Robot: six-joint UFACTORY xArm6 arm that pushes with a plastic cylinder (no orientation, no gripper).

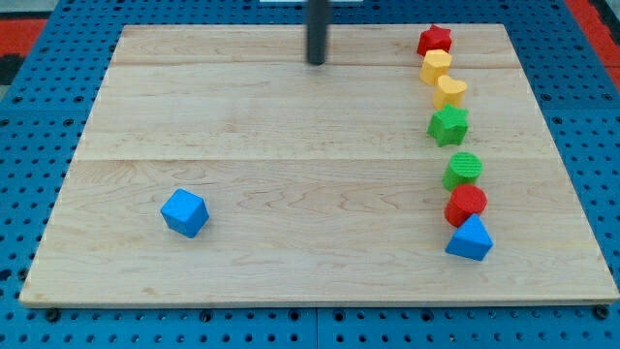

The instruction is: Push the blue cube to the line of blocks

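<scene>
The blue cube [184, 212] sits alone on the wooden board [291, 155] at the view's lower left. A line of blocks runs down the view's right side: a red star [435, 40], a yellow block [436, 66], a yellow heart [449, 90], a green star [449, 125], a green cylinder [464, 170], a red block [466, 205] and a blue triangle [470, 239]. My tip [317, 62] is at the view's top centre, far above and to the right of the blue cube and left of the line.
The board lies on a blue pegboard surface [39, 194] that surrounds it. A red area [19, 24] shows at the view's top left corner.
</scene>
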